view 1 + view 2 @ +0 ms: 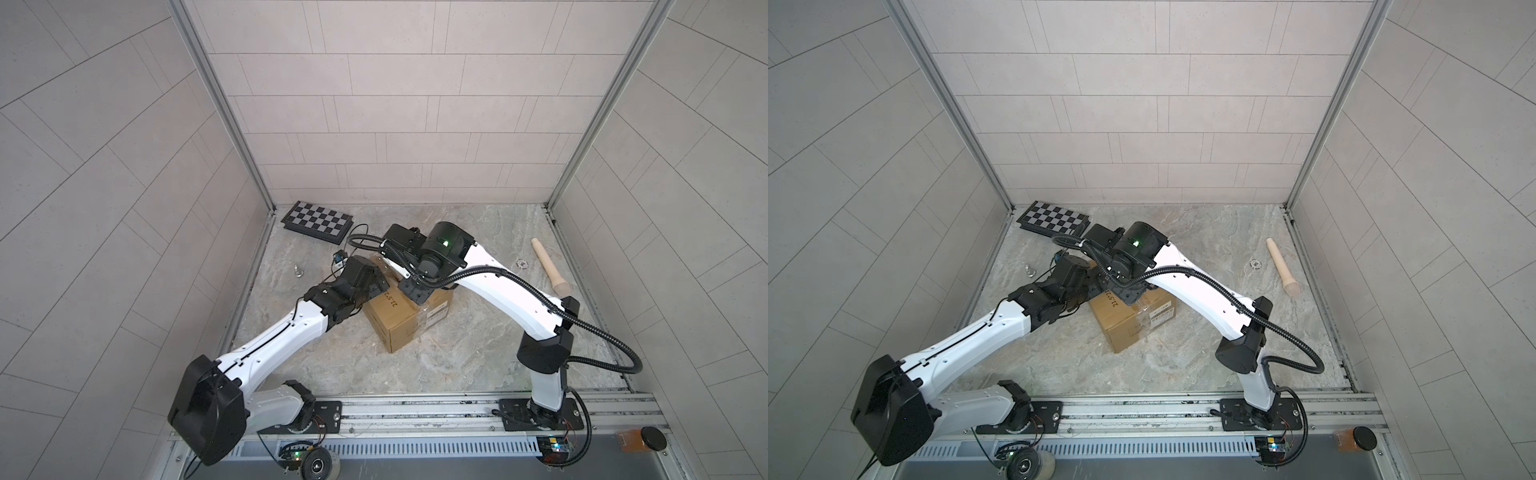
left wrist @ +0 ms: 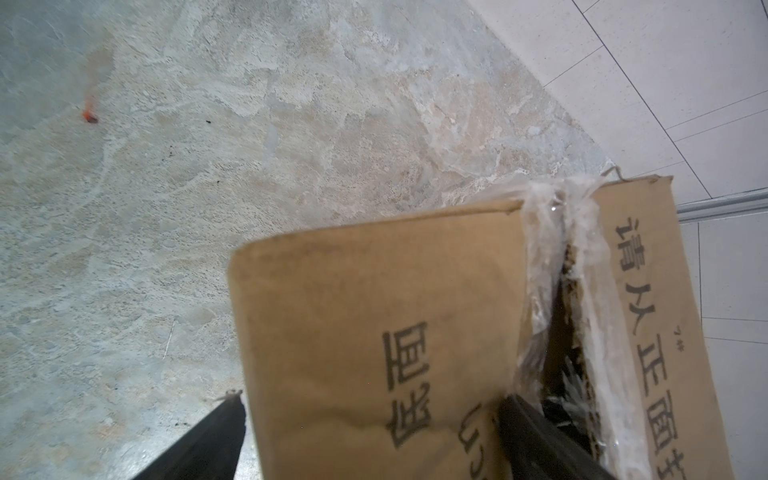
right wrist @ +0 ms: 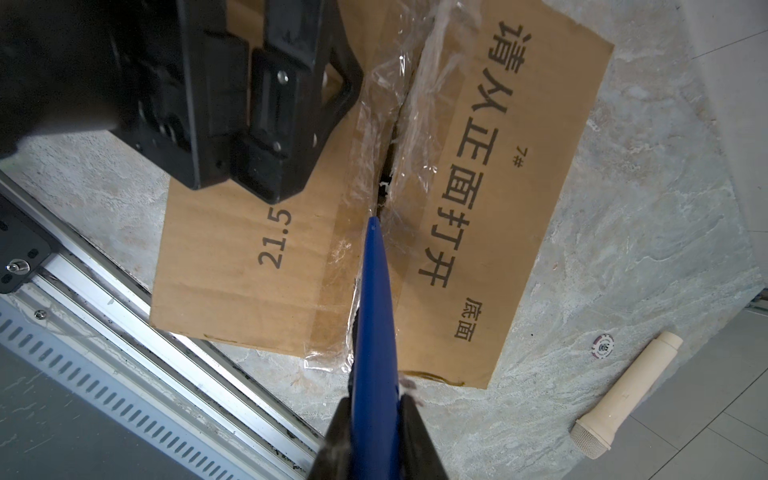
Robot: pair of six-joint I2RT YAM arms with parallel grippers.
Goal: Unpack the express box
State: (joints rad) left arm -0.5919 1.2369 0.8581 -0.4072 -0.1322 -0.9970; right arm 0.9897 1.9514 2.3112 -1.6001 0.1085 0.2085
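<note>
In both top views the express box (image 1: pixel 397 328) (image 1: pixel 1125 328) sits just below the middle of the frame, on the stone-look bench (image 1: pixel 457 357), with both arms over its top. It is brown cardboard with black writing. Clear tape (image 3: pixel 419 95) runs down the seam (image 3: pixel 388 166) between the two top flaps. The tape is crinkled and split, and a dark gap shows there. A chequered board (image 1: pixel 318 222) lies at the upper left, well apart.

The right jaws are closed tight on a blue tool (image 3: pixel 374 299). In the right wrist view its pointed tip is in the middle of the frame, right at the gap. The left jaws are wide apart and hold the box. In the left wrist view one black finger (image 2: pixel 208 440) is at the lower left, beside the box wall. The other is at the lower right, by the gap. One flap (image 2: pixel 374 332) lies between them.

I think the box is light, so it may slide or tip on the smooth bench if pushed from the side. The walls look stiff, but the flaps will bend. The tape looks shiny and slippery, so it is a poor thing to pinch. The best place to take hold is the free edge of a flap beside the gap, one finger under and one on top. Pressing down on the other flap would keep the box in place.
</note>
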